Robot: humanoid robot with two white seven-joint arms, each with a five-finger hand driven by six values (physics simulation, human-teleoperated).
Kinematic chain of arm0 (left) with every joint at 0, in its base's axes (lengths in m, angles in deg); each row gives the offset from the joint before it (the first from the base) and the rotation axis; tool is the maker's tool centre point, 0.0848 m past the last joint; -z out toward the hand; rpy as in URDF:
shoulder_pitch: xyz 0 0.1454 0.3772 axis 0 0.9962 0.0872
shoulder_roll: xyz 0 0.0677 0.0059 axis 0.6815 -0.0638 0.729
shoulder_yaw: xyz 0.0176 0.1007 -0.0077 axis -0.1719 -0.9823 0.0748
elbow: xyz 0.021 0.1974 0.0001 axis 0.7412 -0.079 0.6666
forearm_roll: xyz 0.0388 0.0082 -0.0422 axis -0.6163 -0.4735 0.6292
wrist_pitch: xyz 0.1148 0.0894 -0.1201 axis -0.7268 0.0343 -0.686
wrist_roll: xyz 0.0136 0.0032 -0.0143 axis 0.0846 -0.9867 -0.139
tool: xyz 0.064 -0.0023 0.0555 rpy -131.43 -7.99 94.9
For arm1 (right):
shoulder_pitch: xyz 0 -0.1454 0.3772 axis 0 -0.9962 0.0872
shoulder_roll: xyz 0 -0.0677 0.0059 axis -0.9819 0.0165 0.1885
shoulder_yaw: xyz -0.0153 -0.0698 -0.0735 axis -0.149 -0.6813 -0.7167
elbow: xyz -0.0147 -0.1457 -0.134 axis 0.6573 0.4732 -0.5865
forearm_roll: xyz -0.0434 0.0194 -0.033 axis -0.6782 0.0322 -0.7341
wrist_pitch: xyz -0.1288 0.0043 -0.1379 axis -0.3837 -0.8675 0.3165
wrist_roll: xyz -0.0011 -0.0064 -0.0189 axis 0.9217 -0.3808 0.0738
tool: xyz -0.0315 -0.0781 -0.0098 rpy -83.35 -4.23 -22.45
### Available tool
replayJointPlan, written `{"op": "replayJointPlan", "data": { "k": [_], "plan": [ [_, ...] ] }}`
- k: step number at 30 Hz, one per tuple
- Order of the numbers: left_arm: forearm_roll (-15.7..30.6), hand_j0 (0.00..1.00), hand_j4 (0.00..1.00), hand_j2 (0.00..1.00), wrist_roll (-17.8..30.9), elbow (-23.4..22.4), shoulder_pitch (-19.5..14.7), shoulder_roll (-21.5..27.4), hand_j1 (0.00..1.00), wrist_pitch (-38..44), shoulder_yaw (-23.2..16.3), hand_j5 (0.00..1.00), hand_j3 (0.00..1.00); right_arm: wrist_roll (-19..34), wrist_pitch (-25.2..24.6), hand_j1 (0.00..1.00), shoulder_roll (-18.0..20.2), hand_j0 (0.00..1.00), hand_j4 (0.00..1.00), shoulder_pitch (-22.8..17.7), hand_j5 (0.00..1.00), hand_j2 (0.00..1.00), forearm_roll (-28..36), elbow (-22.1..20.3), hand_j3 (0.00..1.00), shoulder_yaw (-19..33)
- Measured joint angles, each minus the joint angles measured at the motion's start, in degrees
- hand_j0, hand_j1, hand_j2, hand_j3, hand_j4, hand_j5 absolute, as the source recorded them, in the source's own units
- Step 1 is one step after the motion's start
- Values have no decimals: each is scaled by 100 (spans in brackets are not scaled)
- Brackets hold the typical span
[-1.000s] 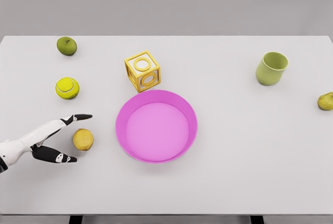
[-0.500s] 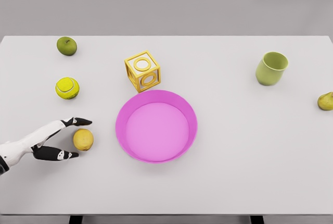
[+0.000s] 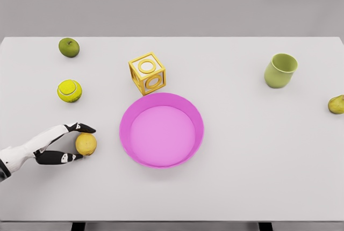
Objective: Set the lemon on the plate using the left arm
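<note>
The left hand (image 3: 67,143) has closed in: its fingers (image 3: 83,128), spread wide a second ago, now pinch the lemon (image 3: 86,144), which sits on the table (image 3: 242,188) at nine o'clock from the plate (image 3: 161,130). A lift looks next. Firmness of contact is unclear; no right arm shows.

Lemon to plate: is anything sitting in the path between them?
Nothing visible. The lemon lies just left of the pink plate, with only bare table between. The yellow cube stands behind the plate, off the path. The left hand closes around the lemon.
</note>
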Motion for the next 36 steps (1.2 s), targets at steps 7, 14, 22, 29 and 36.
{"op": "replayJointPlan", "data": {
  "k": [7, 14, 22, 29, 36],
  "plan": [
    [-1, 67, 67, 67, -3, 6, 9, -7, 67, 0, -5, 67, 67, 0, 0, 100, 0, 100, 100, 0, 100, 100, 0, -1, 100, 0],
    [-12, 55, 55, 55, 1, 50, 9, -11, 55, -1, -10, 55, 55, 0, 0, 100, 0, 100, 100, 0, 100, 100, 0, -2, 100, 0],
    [24, 49, 49, 49, -2, 123, -18, -17, 49, -3, -2, 49, 49, 0, 0, 100, 0, 100, 100, 0, 100, 100, 0, -1, 100, 0],
    [70, 48, 48, 48, -4, 189, -79, -17, 48, -3, 39, 48, 48, 0, 0, 100, 0, 100, 100, 0, 100, 100, 1, -1, 100, 0],
    [97, 46, 46, 46, 0, 276, -220, -46, 46, -3, 65, 46, 46, 0, 0, 100, 0, 100, 100, 0, 100, 100, 0, -3, 100, 0]
  ]
}}
